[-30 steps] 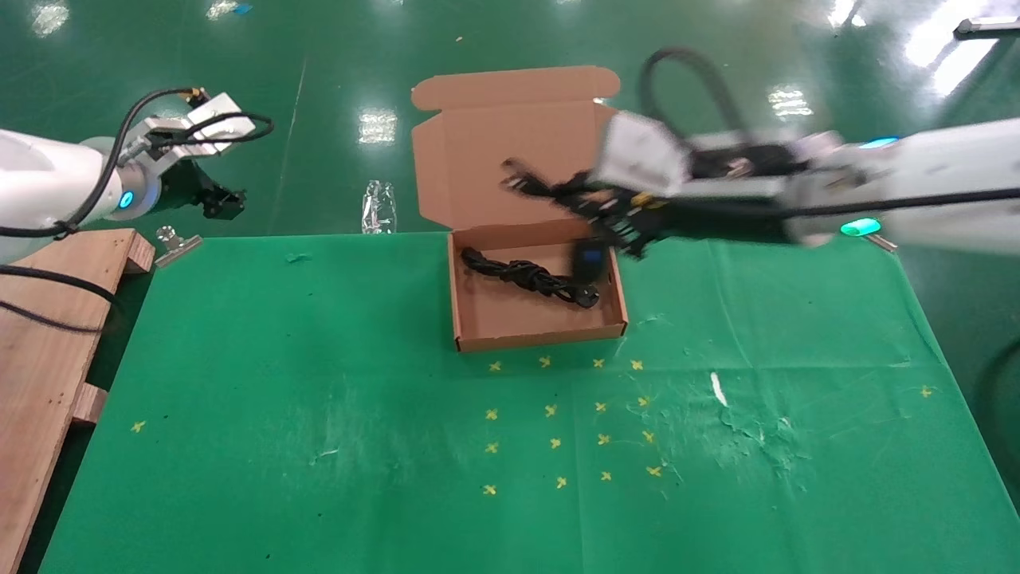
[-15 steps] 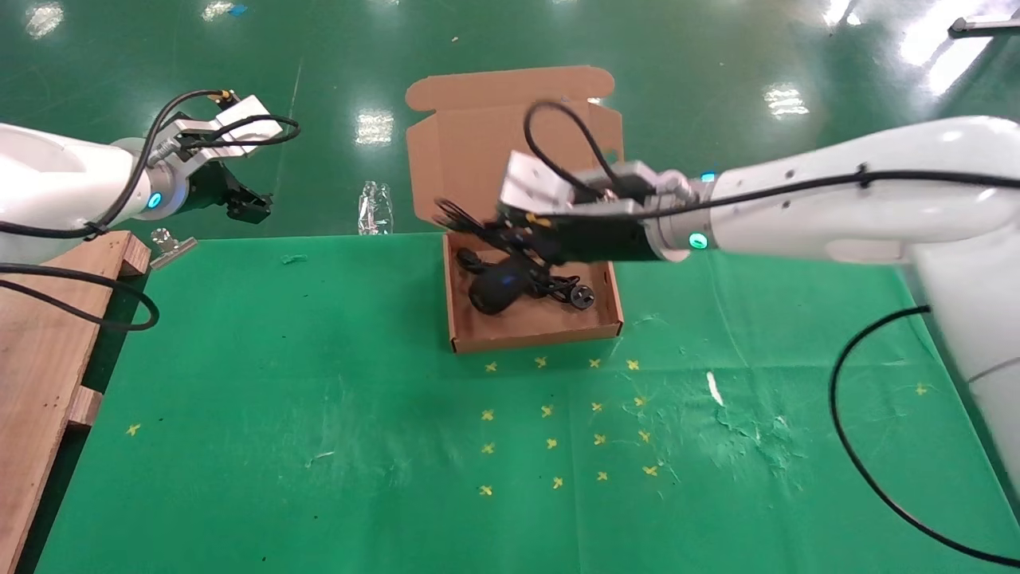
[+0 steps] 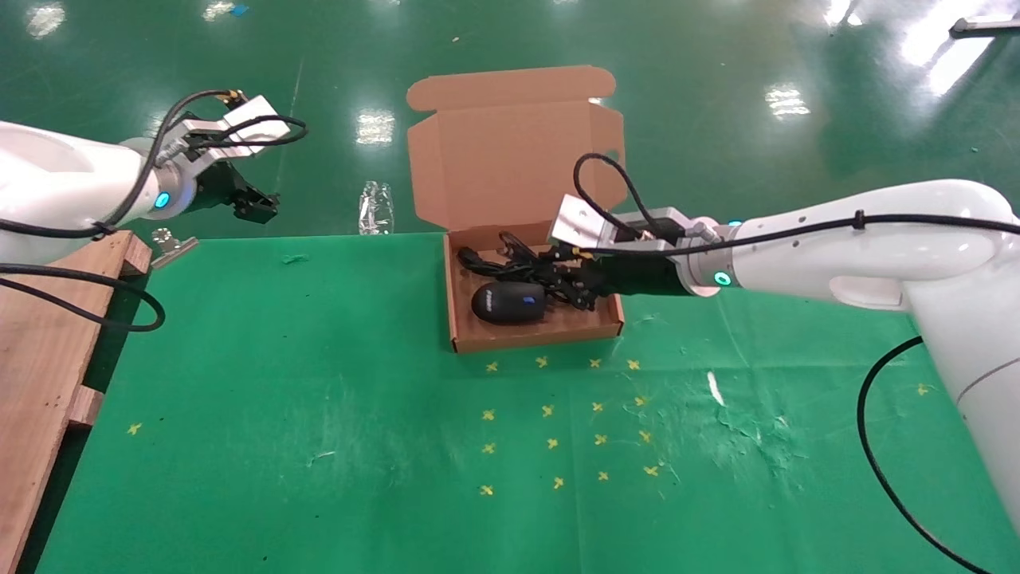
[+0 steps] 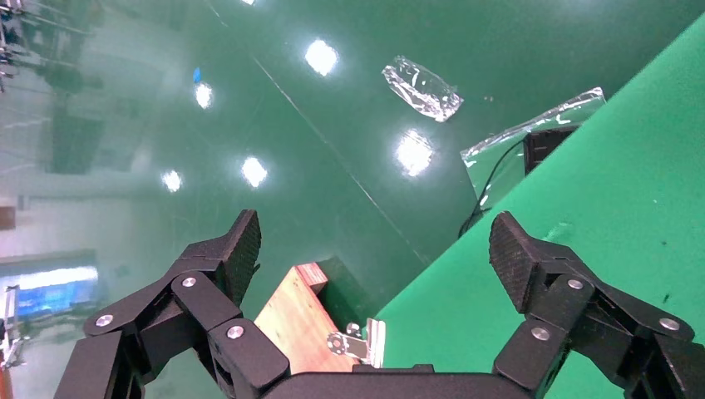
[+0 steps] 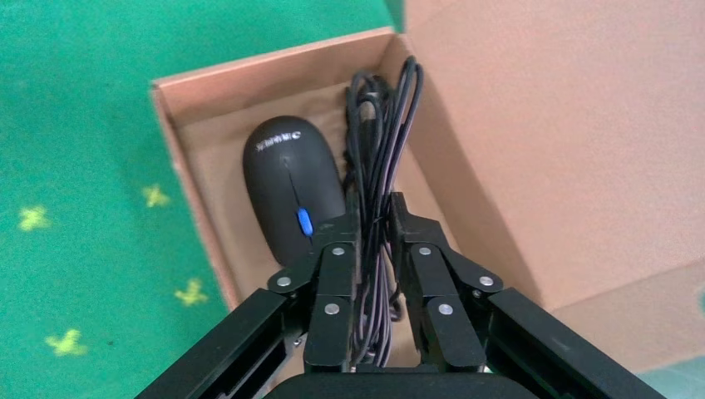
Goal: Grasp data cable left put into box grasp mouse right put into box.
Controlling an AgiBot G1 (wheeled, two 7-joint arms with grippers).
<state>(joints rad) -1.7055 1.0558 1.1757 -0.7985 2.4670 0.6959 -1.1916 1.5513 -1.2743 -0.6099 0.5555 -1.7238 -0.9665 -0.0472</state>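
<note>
The brown cardboard box (image 3: 535,338) stands open at the table's back middle, lid upright. The black mouse (image 3: 508,303) with a blue wheel lies on the box floor near the front wall, and shows in the right wrist view (image 5: 291,187). My right gripper (image 3: 570,279) reaches into the box from the right, shut on the mouse's bundled thin cord (image 5: 378,166), just behind the mouse. A loop of the thick black data cable (image 3: 470,257) shows at the box's back left; the rest is hidden under the cord and gripper. My left gripper (image 3: 255,203) hangs open and empty off the table's far left (image 4: 374,241).
A wooden pallet (image 3: 48,359) lies along the left edge, with a metal clip (image 3: 171,243) at the table's corner. A crumpled clear plastic wrap (image 3: 378,206) lies on the floor behind the table. Yellow cross marks (image 3: 550,414) dot the green cloth in front of the box.
My right arm swung in over the box carrying the mouse by its cord and lowered it; the mouse now rests on the box floor. The left arm shifted slightly.
</note>
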